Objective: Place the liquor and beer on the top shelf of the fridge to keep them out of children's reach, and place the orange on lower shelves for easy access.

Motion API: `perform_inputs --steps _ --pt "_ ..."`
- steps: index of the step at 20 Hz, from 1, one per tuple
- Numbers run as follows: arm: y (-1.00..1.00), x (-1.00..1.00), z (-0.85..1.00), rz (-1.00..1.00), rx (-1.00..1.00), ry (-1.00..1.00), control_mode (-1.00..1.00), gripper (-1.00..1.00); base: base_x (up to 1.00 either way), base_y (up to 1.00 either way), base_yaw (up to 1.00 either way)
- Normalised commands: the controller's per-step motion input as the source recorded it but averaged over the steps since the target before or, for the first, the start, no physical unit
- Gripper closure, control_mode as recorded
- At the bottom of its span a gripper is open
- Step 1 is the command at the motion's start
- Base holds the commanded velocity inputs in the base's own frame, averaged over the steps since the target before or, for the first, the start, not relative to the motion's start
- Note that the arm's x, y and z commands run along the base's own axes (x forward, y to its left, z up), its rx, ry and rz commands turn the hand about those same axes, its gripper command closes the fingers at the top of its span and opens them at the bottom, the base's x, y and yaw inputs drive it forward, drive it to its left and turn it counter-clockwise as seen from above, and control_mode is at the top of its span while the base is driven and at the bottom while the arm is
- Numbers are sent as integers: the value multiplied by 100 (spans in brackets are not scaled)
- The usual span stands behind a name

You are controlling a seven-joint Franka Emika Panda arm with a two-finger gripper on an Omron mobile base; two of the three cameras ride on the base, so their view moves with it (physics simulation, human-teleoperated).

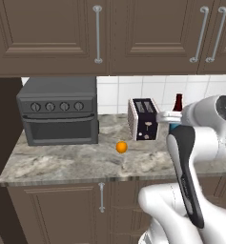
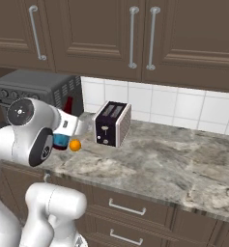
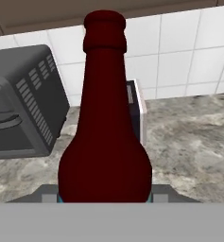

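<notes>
The beer (image 3: pixel 104 137) stands upright between the fingers of the gripper (image 3: pixel 104 198), which is closed on the wide lower body of the bottle; its long axis is vertical and the narrow neck points up. The glass is dark maroon and smooth, with a rounded lip. In the left base view its neck (image 1: pixel 178 102) shows above the white arm, beside the toaster (image 1: pixel 144 119). The orange (image 1: pixel 121 147), a small round ball, lies on the marbled stone counter (image 1: pixel 62 164) in front of the toaster, apart from the dark toaster oven (image 1: pixel 58 116).
</notes>
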Motion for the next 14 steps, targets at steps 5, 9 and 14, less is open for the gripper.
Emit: perform_inputs --steps 5,9,14 --pt "0 -30 0 1 -3 0 -100 100 0 0 0" --pt "0 0 0 0 0 0 100 100 -55 1 5" --pt "0 0 0 0 0 0 100 100 -75 21 9"
